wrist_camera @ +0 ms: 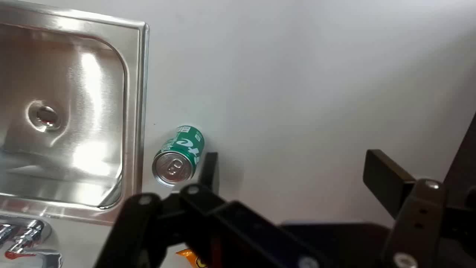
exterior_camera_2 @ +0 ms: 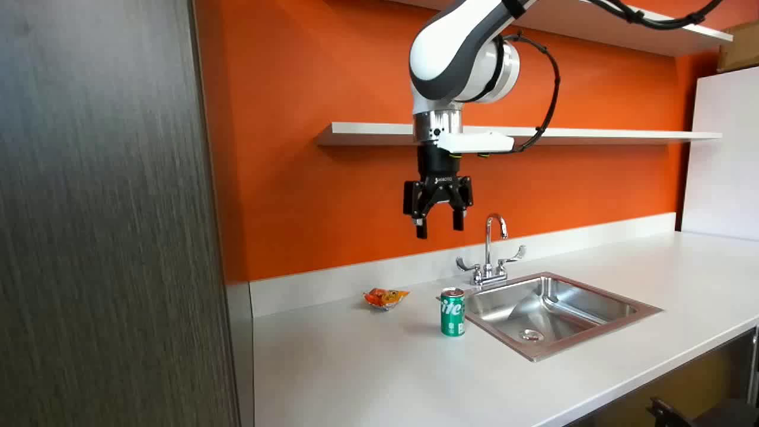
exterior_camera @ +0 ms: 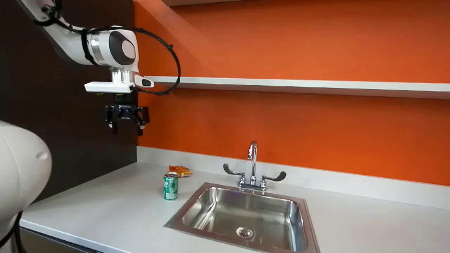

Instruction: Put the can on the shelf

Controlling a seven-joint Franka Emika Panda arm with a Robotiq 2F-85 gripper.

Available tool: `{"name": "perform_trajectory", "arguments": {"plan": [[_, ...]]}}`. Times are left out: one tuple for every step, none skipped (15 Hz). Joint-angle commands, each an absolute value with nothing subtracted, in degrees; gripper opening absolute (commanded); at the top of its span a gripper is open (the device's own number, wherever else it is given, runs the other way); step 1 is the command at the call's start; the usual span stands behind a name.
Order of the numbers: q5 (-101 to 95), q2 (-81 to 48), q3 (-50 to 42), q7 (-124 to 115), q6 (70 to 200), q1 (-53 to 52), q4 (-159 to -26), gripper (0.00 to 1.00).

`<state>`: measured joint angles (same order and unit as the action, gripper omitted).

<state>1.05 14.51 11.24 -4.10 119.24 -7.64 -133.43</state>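
The green can stands upright on the countertop in both exterior views (exterior_camera: 171, 187) (exterior_camera_2: 452, 314), left of the sink. It also shows in the wrist view (wrist_camera: 182, 149), beside and partly behind the left fingertip. The long white shelf runs along the orange wall in both exterior views (exterior_camera: 299, 83) (exterior_camera_2: 593, 133). It is out of the wrist view. My gripper (exterior_camera: 128, 130) (exterior_camera_2: 440, 226) hangs pointing down, well above the countertop and below the shelf's height. Its fingers are wide apart with nothing between them in the wrist view (wrist_camera: 292, 165).
The steel sink (exterior_camera: 197, 231) (wrist_camera: 135, 111) and its faucet (exterior_camera: 253, 165) (exterior_camera_2: 488, 252) are beside the can. A small orange packet (exterior_camera: 180, 171) (exterior_camera_2: 384, 298) lies near the backsplash. A dark panel (exterior_camera: 70, 133) (exterior_camera_2: 107, 207) closes one end. A higher shelf (exterior_camera_2: 593, 26) hangs above.
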Motion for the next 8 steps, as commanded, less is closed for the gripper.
{"name": "perform_trajectory", "arguments": {"plan": [[0.9, 14.44, 10.73, -4.23, 119.13, -8.19, -133.35, 1.0], [0.9, 14.44, 10.73, -4.23, 119.13, -8.19, -133.35, 1.0], [0.9, 14.44, 10.73, -4.23, 119.14, -8.19, -133.35, 1.0], [0.84, 13.98, 10.56, -4.65, 119.96, -7.89, -133.38, 1.0], [0.86, 13.8, 10.41, -4.76, 120.2, -7.77, -133.44, 1.0], [0.64, 13.66, 10.23, -5.15, 120.73, -7.55, -133.73, 1.0], [0.47, 13.47, 10.02, -5.35, 121.02, -7.42, -133.89, 1.0], [0.17, 13.39, 9.89, -6.16, 121.19, -7.21, -134.24, 1.0]]}}
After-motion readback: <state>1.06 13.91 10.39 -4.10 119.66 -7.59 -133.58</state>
